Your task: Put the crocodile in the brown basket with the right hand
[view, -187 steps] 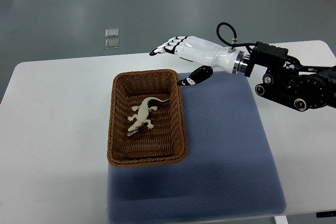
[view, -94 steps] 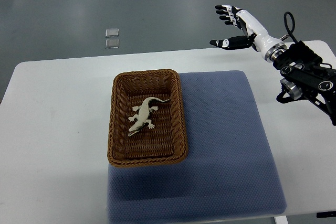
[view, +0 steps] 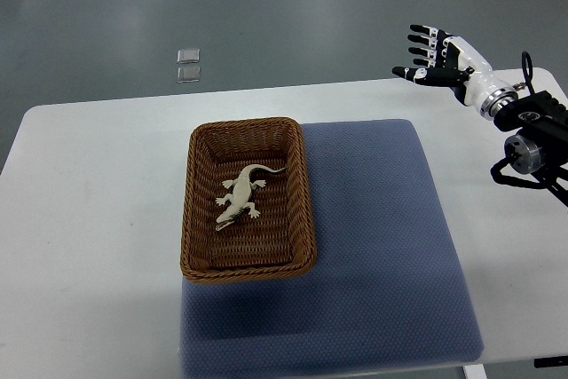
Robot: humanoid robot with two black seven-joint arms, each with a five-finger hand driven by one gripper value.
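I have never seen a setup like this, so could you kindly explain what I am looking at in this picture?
This is one camera looking steeply down from the robot's side of a white table. The robot is a humanoid; only its right arm shows, entering from the picture's right edge. It ends in a white and black robot hand, near the table's far right corner, fingers spread, holding nothing. A blue mat lies on the table, with a brown basket on its left part. A pale toy crocodile lies inside the basket. The left arm is out of view.
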